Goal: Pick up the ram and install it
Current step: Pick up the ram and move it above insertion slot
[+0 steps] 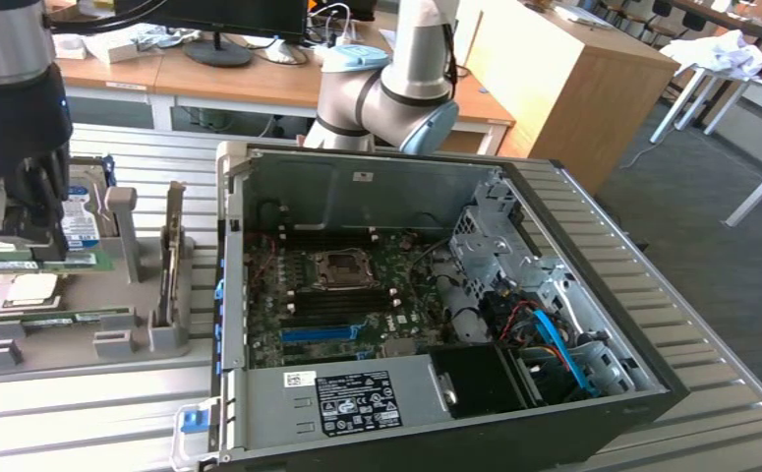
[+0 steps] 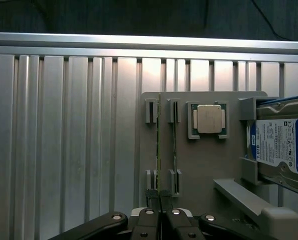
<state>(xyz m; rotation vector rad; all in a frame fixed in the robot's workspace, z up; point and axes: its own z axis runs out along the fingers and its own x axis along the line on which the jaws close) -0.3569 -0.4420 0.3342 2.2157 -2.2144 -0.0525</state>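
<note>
Half swallowed by the exterior view's left edge: gripper (image 1: 20,251), black body covering the top of the ram (image 1: 59,262) and part of the blue-labelled hard drive (image 1: 82,211) behind. Left end of the ram cut off at that same edge. Hard to judge there whether clear of the grey fixture (image 1: 86,362) or brushing it. Clenched on the ram per the wrist view: gripper (image 2: 161,216) fingers pinched nearly together, thin board edge coming out between them. Hard drive cropped at that picture's border too.

Moving right in the exterior view: second stick (image 1: 66,317) seated on edge in the fixture, processor (image 1: 27,291) lying flat between the two sticks as seen. Then open PC case (image 1: 354,187) on the slatted table (image 1: 92,423), with arm (image 1: 394,88) behind it. Too dark to sort out: cabling (image 1: 552,334) in the case's near-right corner.

Looks of the ram: thin green board, dark chips in a row, label not legible. Edge-on in the wrist view, so the ram (image 2: 159,150) down to a hairline.

Held on edge, long axis along the exterior view's left-right, about level, parallel to the second stick. Same in the wrist view: long axis straight out from the fingertips, just beside and parallel to the second stick (image 2: 174,150).
</note>
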